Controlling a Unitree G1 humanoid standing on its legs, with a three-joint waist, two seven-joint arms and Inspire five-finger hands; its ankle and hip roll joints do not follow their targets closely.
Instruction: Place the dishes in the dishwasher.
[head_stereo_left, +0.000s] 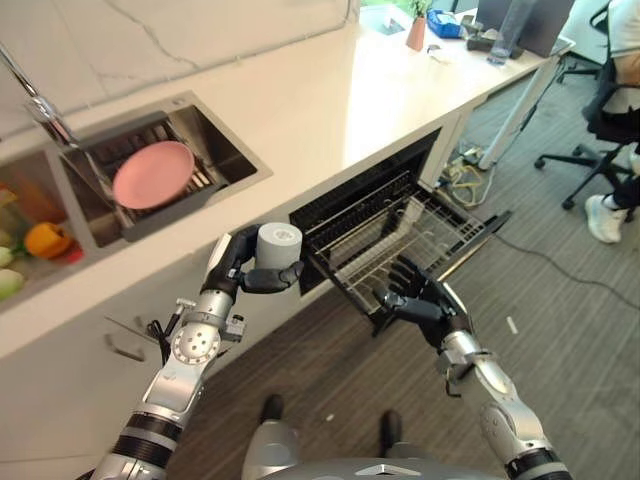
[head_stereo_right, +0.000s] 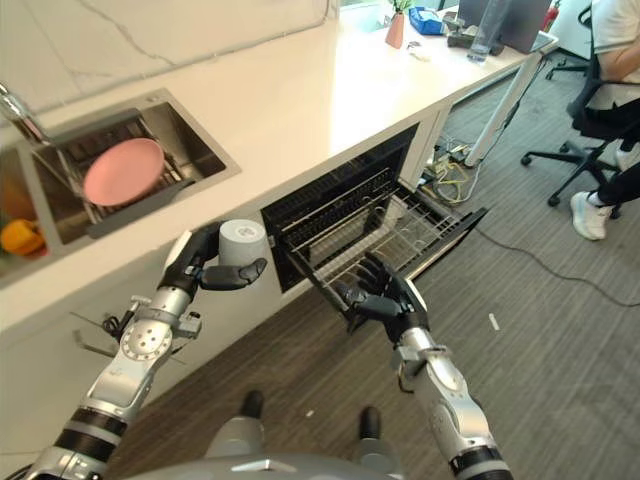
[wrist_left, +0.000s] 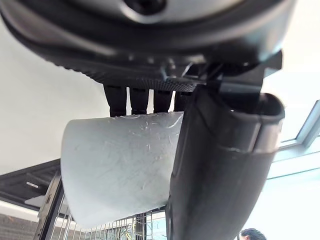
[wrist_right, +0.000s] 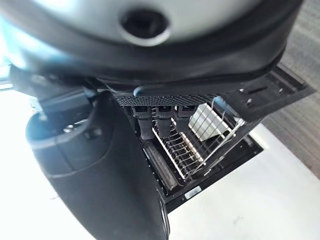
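Worktop (head_stereo_left: 330, 90) runs 8 to 2 o'clock; we see the sink (head_stereo_left: 215, 130) at 10 with a pink plate (head_stereo_left: 153, 174) waiting in it. Dishwasher rack (head_stereo_left: 400, 235) is pulled out, just at 3 o'clock of our left hand (head_stereo_left: 245, 268). That hand is curled round a grey cup (head_stereo_left: 279, 244), axis roughly upright, nearest the rack. Right hand (head_stereo_left: 420, 300) sits at the rack's front edge, fingers relaxed, touching or not we can't tell.
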